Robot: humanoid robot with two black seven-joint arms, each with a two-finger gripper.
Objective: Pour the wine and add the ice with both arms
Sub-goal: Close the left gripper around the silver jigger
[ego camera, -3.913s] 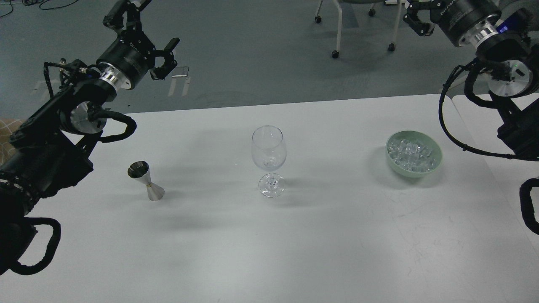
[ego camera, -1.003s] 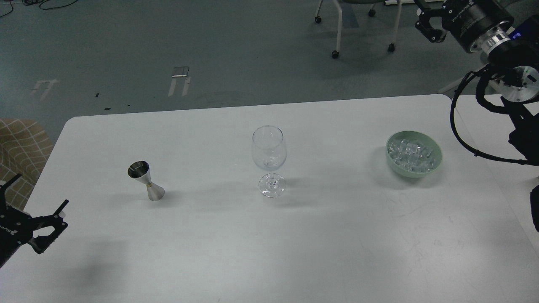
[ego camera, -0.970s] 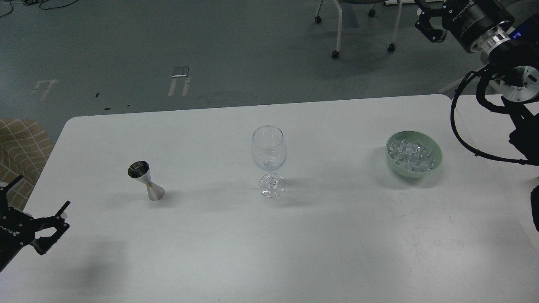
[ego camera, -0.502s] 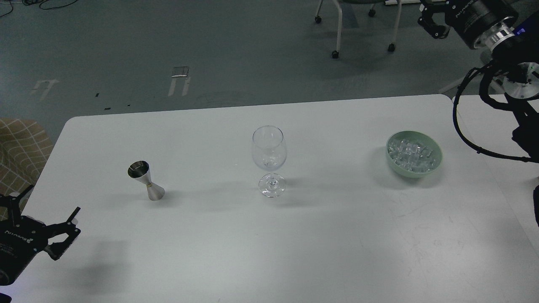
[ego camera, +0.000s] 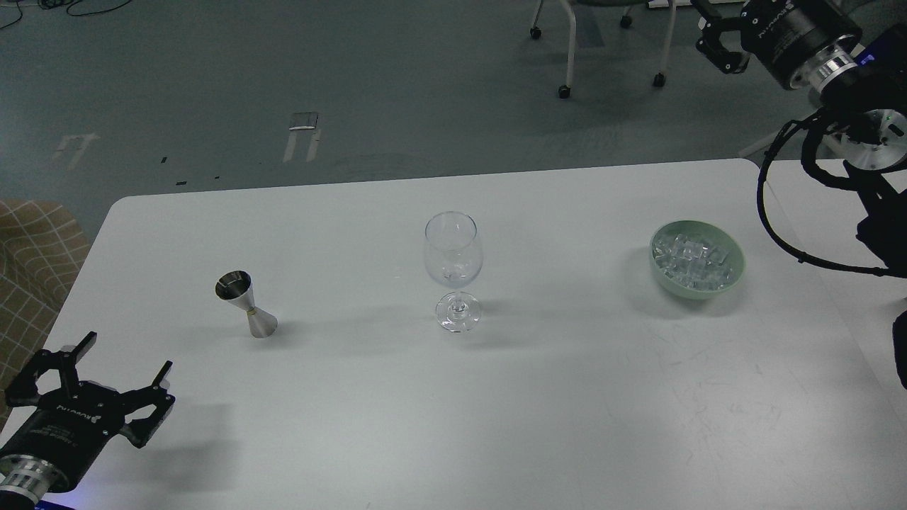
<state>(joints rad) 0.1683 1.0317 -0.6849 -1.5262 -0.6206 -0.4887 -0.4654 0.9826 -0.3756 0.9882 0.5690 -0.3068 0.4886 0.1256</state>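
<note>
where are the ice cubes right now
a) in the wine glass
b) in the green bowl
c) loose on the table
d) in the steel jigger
b: the ice sits heaped inside the green bowl on the table's right side, while the wine glass in the middle looks empty.
</note>
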